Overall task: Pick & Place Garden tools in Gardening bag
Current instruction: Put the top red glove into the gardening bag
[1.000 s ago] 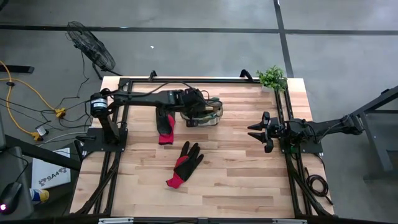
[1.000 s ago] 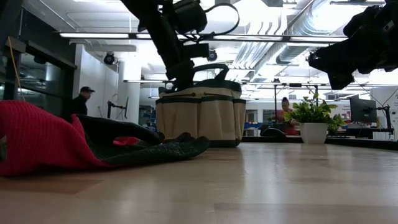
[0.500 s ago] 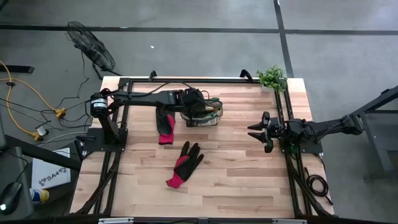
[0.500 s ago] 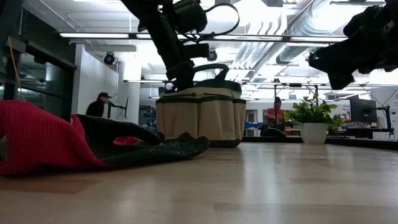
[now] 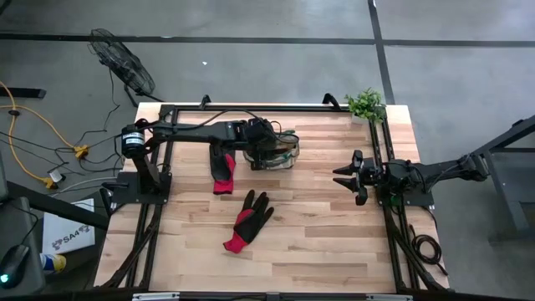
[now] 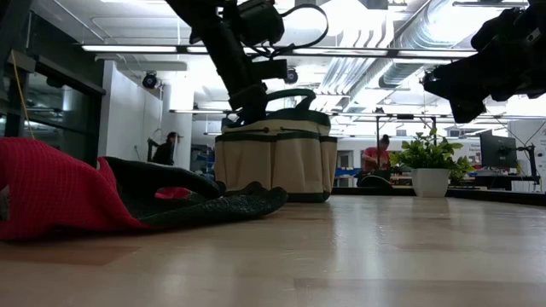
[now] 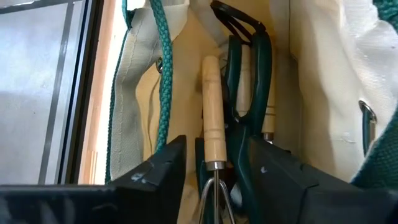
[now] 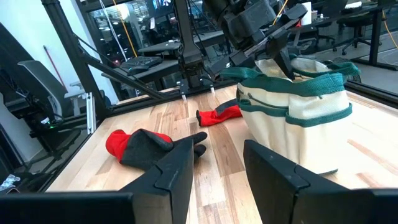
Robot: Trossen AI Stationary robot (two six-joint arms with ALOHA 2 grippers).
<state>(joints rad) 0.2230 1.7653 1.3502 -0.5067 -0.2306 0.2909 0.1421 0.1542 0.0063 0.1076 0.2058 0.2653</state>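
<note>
Nearest you, one black-and-red glove (image 5: 247, 221) lay at about six o'clock on the tabletop (image 5: 318, 242), the second glove (image 5: 222, 171) at nine o'clock. Your right claw (image 5: 344, 177) hung at three o'clock, its fingers parted and holding nothing. Farther back, at twelve o'clock, your left claw (image 7: 214, 180) sat inside the gardening bag (image 5: 280, 150), fingers spread apart around the wooden-handled rake (image 7: 212, 118), beside dark-handled pruners (image 7: 250, 74).

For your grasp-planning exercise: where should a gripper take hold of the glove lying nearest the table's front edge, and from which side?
Grip the glove probably at its red cuff end, coming straight down from above. It lies flat on the table, its black fingers splayed toward the bag; the cuff looks like the more compact part.
</note>
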